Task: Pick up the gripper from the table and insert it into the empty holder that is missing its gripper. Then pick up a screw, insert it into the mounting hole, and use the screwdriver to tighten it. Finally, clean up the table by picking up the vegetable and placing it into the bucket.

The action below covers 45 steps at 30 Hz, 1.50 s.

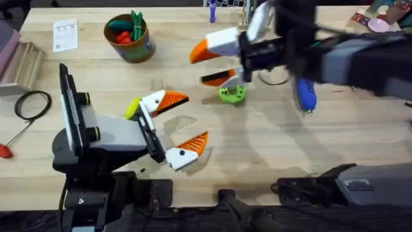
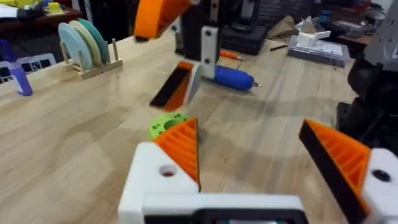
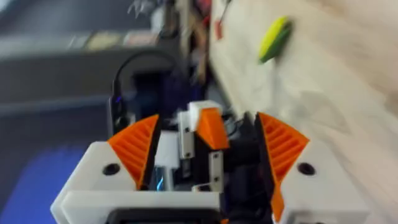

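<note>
My right gripper is open, held over the table's middle. One white finger of that gripper carries an orange tip. Below it is the other finger, orange and black-faced. The blue screwdriver lies on the table to the right gripper's right. My left gripper is open and empty, with the yellow-green vegetable beside its far finger. The bucket stands at the back left. No screw can be made out.
A green round disc lies under the right gripper. Red and dark green toy vegetables fill the bucket. A paper card, a black cable loop and a red-handled tool are at the left. A disc rack stands at the back.
</note>
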Each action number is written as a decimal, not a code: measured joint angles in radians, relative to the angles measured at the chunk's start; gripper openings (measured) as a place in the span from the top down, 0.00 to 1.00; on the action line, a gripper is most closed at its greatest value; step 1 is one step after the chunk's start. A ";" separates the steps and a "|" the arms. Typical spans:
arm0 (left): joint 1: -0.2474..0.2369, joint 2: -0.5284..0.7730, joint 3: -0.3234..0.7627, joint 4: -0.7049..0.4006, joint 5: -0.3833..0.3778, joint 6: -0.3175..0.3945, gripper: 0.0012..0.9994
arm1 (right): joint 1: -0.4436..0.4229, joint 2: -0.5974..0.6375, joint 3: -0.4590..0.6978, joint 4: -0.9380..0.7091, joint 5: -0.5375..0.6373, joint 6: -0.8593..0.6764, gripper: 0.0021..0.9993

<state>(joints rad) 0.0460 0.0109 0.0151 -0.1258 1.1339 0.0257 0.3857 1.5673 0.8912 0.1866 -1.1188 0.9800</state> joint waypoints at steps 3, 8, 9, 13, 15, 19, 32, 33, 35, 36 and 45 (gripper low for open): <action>0.000 0.000 0.000 0.000 0.000 0.000 0.01 | -0.042 -0.106 0.066 -0.347 0.135 -0.181 0.14; 0.000 0.000 0.000 0.000 0.000 0.000 0.01 | -0.049 -0.257 0.223 -0.748 0.378 -0.457 0.14; 0.000 0.000 0.000 0.000 0.000 0.000 0.01 | -0.043 -0.278 0.258 -0.817 0.430 -0.507 0.14; 0.000 0.000 0.000 0.000 0.000 0.000 0.01 | 0.023 -0.303 0.390 -1.073 0.680 -0.677 0.14; 0.000 0.000 0.000 0.000 0.000 0.000 0.01 | 0.071 -0.283 0.445 -1.159 0.803 -0.739 0.14; 0.000 0.000 0.000 0.000 0.000 0.000 0.01 | 0.167 -0.187 0.556 -1.282 1.005 -0.843 0.14; 0.000 0.000 0.000 0.000 0.000 0.000 0.01 | 0.273 0.173 0.625 -1.261 1.235 -0.989 0.20; 0.000 0.000 0.000 0.000 0.000 0.000 0.01 | 0.273 0.183 0.616 -1.232 1.234 -0.989 0.20; 0.000 0.000 0.000 0.000 0.000 0.000 0.01 | 0.273 0.189 0.588 -1.185 1.231 -0.988 0.21; 0.000 0.000 0.000 0.000 0.000 0.000 0.01 | 0.273 0.189 0.570 -1.167 1.230 -0.986 0.22; 0.000 0.000 0.000 0.000 0.000 0.000 0.01 | 0.273 0.241 0.513 -1.119 1.226 -0.976 0.34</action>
<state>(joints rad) 0.0460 0.0109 0.0151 -0.1261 1.1343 0.0257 0.6582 1.8083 1.4045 -0.9320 0.1071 0.0044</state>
